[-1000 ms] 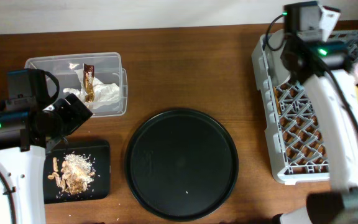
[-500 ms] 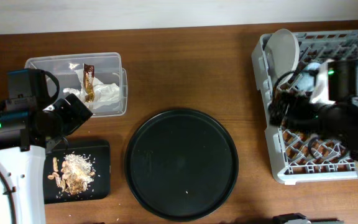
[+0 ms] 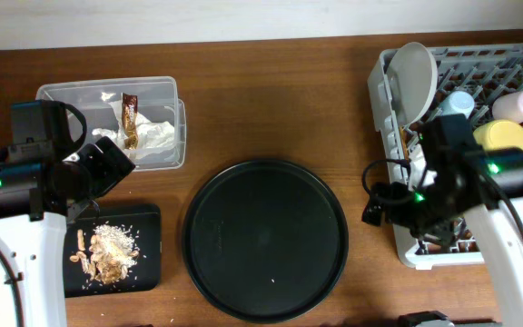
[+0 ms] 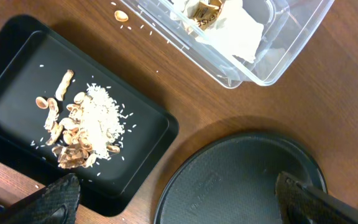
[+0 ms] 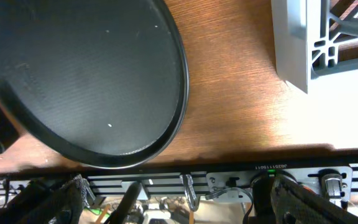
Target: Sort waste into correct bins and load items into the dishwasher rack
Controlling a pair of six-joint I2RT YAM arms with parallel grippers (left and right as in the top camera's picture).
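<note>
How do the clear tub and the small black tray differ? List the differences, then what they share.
The tub is clear plastic; the small tray is opaque black. The tub has tall walls; the small tray is shallow. The tub holds a napkin and a wrapper; the small tray holds food scraps. Both are rectangular and similar in size.

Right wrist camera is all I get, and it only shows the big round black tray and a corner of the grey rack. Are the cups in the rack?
Observer: Yes. The pink cup and the light-blue cup both sit in the rack, near its far edge.
Operator: Where's the plate?
Observer: The grey plate leans upright in the rack's far left corner.
Operator: And the rubbish?
Observer: The napkin and the snack wrapper lie in the clear tub.
</note>
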